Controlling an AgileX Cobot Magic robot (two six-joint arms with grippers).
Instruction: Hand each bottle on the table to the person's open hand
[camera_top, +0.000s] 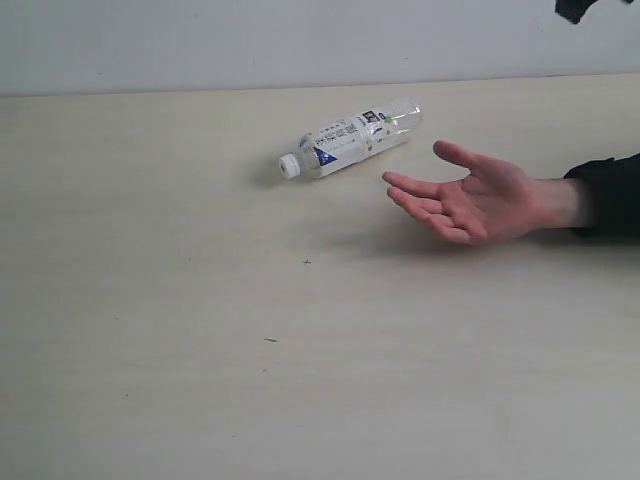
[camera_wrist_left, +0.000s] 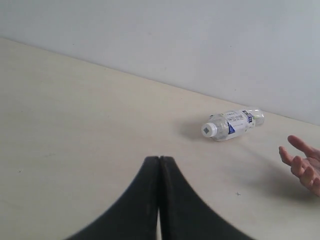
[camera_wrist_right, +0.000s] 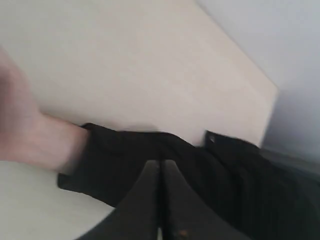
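Note:
One clear bottle with a white cap and a white-blue label lies on its side on the pale table, cap toward the left. The same bottle shows far ahead in the left wrist view. The person's open hand rests palm up just right of the bottle, black sleeve behind the wrist. My left gripper is shut with nothing in it, well short of the bottle. Shut and empty too, my right gripper hovers over the person's black sleeve; a dark bit of that arm shows at the top right.
A plain pale wall runs along the table's far edge. A few tiny dark specks mark the tabletop. The table's far corner and a drop beyond it show in the right wrist view.

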